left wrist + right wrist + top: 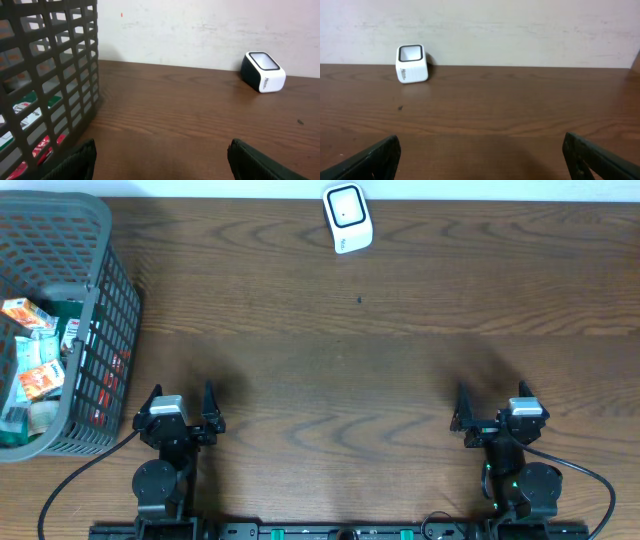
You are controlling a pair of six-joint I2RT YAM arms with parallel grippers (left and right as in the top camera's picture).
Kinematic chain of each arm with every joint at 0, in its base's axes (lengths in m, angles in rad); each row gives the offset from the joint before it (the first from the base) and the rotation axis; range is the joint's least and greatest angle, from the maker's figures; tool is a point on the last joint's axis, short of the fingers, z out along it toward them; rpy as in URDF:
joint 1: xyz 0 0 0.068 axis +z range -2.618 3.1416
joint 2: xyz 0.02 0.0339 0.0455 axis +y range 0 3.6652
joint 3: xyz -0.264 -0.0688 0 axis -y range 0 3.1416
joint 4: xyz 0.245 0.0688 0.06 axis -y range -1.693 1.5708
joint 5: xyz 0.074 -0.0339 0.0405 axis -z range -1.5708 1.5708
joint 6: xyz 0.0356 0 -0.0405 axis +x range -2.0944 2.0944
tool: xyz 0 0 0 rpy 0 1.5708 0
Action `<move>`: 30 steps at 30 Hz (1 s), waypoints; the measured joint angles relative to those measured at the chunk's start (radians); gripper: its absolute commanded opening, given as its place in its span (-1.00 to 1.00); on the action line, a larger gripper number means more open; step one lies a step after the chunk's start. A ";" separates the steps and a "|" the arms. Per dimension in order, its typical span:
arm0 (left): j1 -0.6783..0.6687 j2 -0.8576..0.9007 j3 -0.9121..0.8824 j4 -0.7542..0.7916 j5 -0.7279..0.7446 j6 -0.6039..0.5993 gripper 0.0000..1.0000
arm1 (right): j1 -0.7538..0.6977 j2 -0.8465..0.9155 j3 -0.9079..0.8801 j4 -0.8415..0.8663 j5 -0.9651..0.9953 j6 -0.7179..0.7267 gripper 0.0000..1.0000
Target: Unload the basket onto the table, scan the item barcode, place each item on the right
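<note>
grey basket (pixel 95 290) far left on table, packaged items (pixel 35 370) inside it. left gripper (pixel 182 405) near basket, jaws spread, empty. white scanner (pixel 347 218) at far edge, centre. right gripper (pixel 492 408) jaws spread wide, empty.

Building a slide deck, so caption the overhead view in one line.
Left fingers and right fingers open and empty; basket of packets at left, white scanner at the far edge of the table.

one basket (pixel 100 290). one scanner (pixel 347 217). one table (pixel 330 370). two grippers: left gripper (pixel 182 395), right gripper (pixel 490 395). packets (pixel 25 313) in basket: several, exact count unclear.
</note>
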 measured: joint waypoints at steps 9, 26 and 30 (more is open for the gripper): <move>-0.040 0.000 0.000 0.000 0.002 0.000 0.70 | 0.000 0.000 0.000 0.000 0.000 0.000 0.98; -0.040 0.000 0.000 0.000 0.002 0.000 0.71 | 0.000 0.000 0.000 0.000 0.000 0.000 0.99; -0.040 0.000 0.000 0.000 0.002 0.000 0.70 | 0.000 0.000 0.000 0.000 0.000 0.000 0.99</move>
